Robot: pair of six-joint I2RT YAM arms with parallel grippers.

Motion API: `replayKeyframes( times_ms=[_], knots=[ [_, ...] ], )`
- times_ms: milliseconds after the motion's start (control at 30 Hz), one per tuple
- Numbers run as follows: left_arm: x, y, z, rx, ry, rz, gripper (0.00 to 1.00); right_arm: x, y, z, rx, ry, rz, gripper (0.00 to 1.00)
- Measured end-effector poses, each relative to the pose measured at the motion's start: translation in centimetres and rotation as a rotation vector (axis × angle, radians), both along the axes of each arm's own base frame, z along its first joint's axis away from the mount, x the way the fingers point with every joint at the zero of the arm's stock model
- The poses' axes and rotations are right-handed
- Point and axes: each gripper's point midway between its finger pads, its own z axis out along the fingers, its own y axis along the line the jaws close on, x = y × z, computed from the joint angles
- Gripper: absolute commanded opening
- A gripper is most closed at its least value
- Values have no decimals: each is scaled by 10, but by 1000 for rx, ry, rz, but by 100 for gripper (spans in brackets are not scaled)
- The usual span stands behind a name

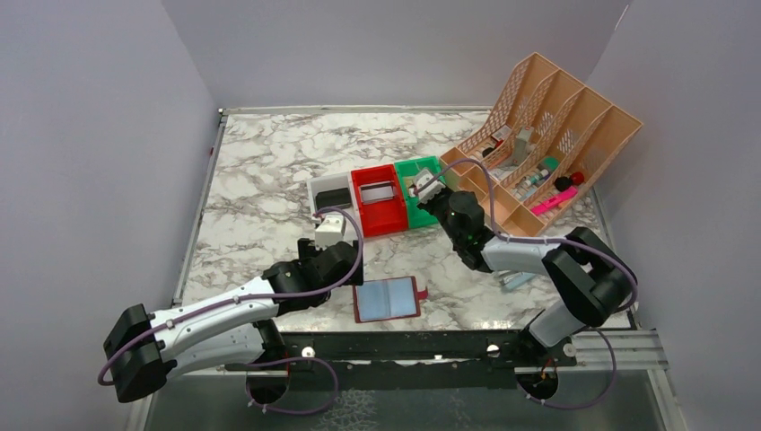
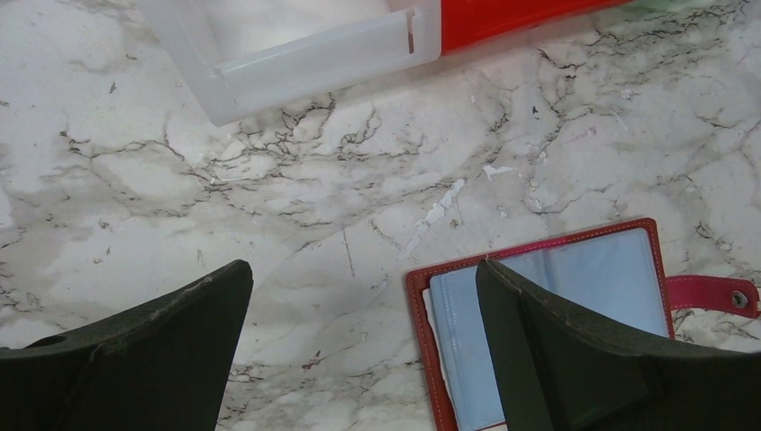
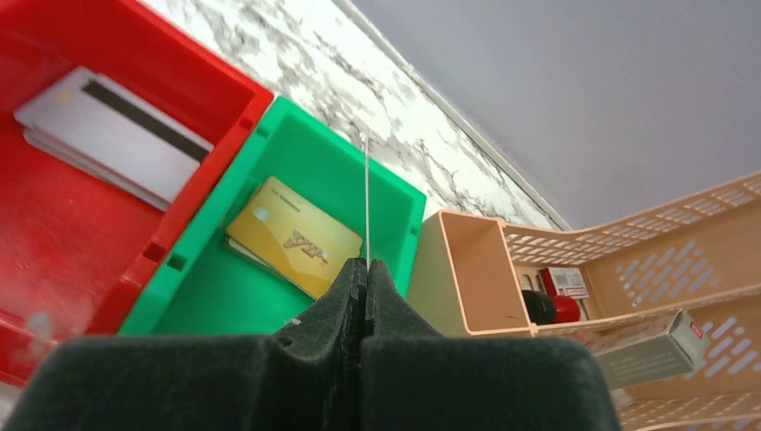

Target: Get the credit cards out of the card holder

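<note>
The left gripper is hanging with its jaws spread wide apart, holding and touching nothing. The dark-red folding card holder with light-blue pockets is lying open on the marble table, partly beneath the right-hand jaw, and its visible pockets are looking empty. Farther out, the right gripper is pressing its jaws together on a thin pale card, seen edge-on, above the green plastic bin. Just beyond those jaws a gold card is lying in that bin. To their left, grey striped cards are sitting in the red plastic bin. The job is seemingly nearing its end, with only the pinched card left to release.
</note>
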Motion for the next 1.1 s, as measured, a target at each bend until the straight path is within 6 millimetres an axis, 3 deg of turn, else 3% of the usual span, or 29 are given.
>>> replayKeyframes(
  times_ms=[167,500,867,1100],
  knots=[
    [-2,3,-3,1,2,-1,99,8,1,-19,-145,-2,61,1],
    [-1,3,-2,-3,-1,0,99,32,13,-21,-254,-9,140,1],
    [-1,2,-6,10,11,-3,99,39,7,-72,-398,84,165,5],
    [0,1,-8,13,13,-6,99,45,9,-86,-480,77,185,9]
  ],
)
